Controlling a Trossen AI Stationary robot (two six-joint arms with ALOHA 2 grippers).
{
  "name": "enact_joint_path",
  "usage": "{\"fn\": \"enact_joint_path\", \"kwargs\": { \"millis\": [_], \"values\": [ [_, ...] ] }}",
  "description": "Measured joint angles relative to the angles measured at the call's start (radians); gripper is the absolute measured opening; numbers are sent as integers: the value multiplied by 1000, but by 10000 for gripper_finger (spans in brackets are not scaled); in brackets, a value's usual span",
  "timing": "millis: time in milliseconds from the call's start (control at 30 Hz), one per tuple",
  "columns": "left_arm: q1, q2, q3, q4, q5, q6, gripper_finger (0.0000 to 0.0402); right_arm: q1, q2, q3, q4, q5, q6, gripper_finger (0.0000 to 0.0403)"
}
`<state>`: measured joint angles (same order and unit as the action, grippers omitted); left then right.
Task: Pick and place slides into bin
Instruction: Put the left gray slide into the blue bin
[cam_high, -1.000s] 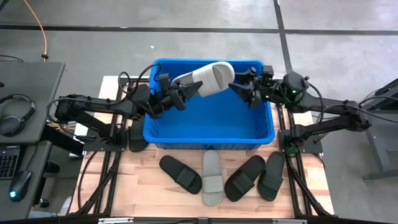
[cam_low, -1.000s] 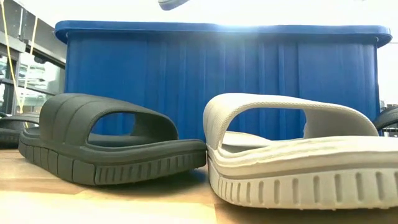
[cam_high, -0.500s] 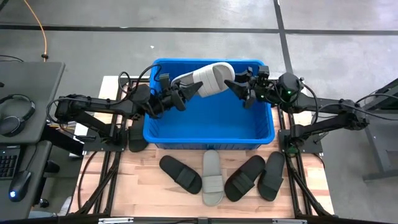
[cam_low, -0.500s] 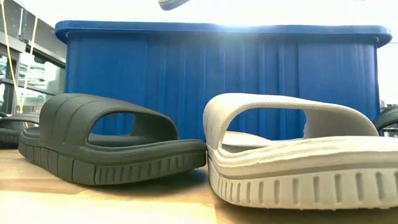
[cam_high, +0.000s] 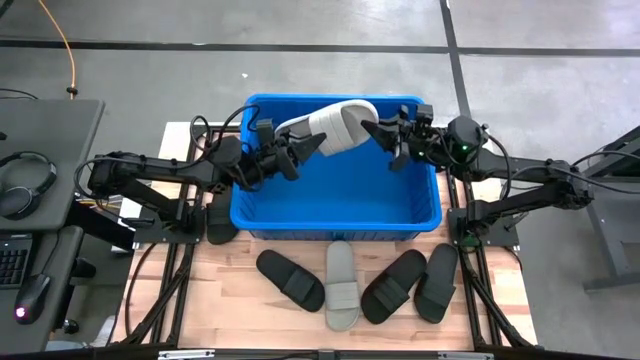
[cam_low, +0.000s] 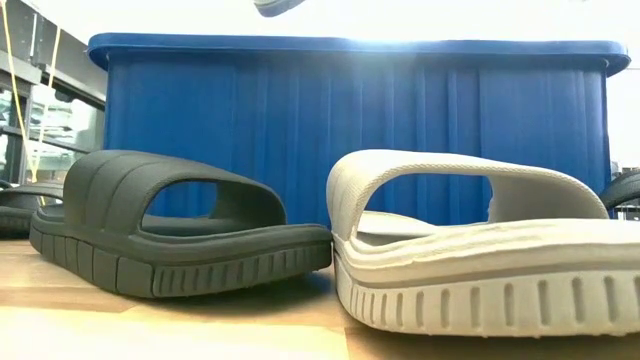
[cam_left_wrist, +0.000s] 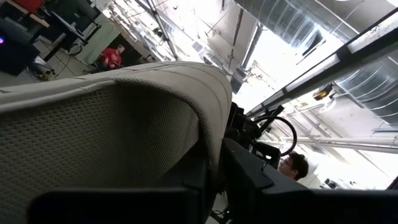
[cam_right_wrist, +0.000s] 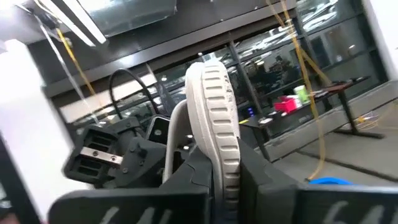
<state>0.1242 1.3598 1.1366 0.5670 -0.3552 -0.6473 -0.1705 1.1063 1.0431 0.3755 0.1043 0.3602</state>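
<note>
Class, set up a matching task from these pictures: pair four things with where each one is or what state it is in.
Things:
1. light grey slide
2. bin
3. right gripper
4. black slide

Places or states:
a. lying on the wooden table
b. held in the air over the tub
c. blue, standing between both arms
d. shut on one end of the raised sandal

Pairs: 1-b, 2-c, 3-d, 4-a

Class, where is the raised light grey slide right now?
High view: the light grey slide hangs over the bin's far side, gripped between the left gripper and right gripper.
</note>
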Motion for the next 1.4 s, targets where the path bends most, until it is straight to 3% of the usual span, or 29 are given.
{"fn": "enact_joint_path", "kwargs": {
  "millis": [233, 567, 700, 833, 1100, 1400],
  "values": [
    [0, 0, 0, -74, -7, 15, 81, -5, -6, 110, -90, 156, -191, 6],
    [0, -17, 0, -72, 26, 55, 132, -126, -10, 518, -877, 182, -317, 4],
    [0, -50, 0, -81, 43, 103, 133, -246, -4, 655, -1128, 48, -290, 3],
    [1, -89, 0, -91, 75, 108, 133, -377, 18, 734, -1281, -180, -246, 2],
    [1, -133, 0, -149, 145, 120, 133, -628, 169, 767, -1423, -635, -266, 2],
    [0, -142, 0, -186, 203, 105, 133, -841, 397, 870, -1707, -868, -445, 1]
  ]
}}
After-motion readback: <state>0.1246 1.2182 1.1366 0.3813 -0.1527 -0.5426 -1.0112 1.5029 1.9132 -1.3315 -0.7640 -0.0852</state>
